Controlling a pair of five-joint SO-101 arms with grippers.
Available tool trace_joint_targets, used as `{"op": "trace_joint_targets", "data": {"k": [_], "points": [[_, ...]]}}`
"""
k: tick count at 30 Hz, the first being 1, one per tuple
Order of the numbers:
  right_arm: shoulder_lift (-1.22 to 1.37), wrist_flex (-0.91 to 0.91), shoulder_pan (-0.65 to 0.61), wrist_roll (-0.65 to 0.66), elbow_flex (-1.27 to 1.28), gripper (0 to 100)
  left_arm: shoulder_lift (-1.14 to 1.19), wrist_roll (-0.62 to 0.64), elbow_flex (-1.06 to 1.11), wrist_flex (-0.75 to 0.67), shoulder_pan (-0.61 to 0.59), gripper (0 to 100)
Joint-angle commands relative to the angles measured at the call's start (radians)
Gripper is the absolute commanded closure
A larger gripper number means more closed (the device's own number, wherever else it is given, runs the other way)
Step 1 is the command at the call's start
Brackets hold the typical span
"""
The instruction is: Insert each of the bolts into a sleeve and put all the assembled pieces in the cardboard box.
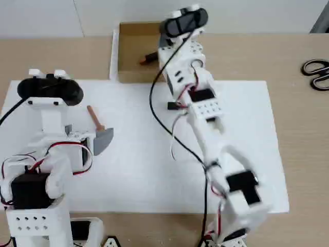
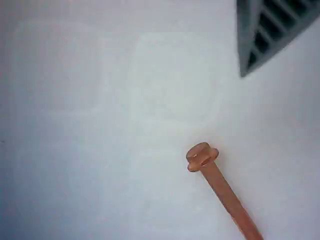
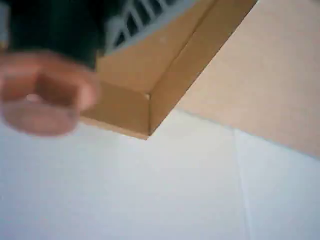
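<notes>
An orange bolt point(image 1: 95, 118) lies loose on the white sheet, its head toward the left arm; in the left wrist view the bolt point(image 2: 220, 185) is below one grey finger point(image 2: 265, 35). My left gripper point(image 1: 100, 138) stands open just beside it, holding nothing. The cardboard box point(image 1: 131, 38) sits at the table's back. My right gripper point(image 1: 155, 57) hangs over the box's right part, shut on an assembled piece point(image 1: 148, 59), a black sleeve with an orange bolt in it. In the right wrist view the piece point(image 3: 45, 95) is blurred, near the box's corner wall point(image 3: 175, 85).
A white sheet point(image 1: 154, 164) covers the middle of the wooden table. Black scissors point(image 1: 316, 72) lie at the far right edge. The right arm's cables hang over the sheet's centre.
</notes>
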Motion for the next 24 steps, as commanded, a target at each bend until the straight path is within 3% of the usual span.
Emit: {"op": "trace_joint_targets", "data": {"k": [1,12,24], "points": [[0.14,-0.036,0.008,0.012,-0.21,99.5,-0.005,-0.006,-0.007,0.005,-0.006,68],[0.513,-0.033,0.008,0.012,-0.585,99.5,-0.005,-0.006,-0.005,0.005,-0.006,68],[0.631,-0.031,0.007,0.012,-0.624,99.1,-0.005,-0.006,0.027,-0.002,-0.006,68]]}}
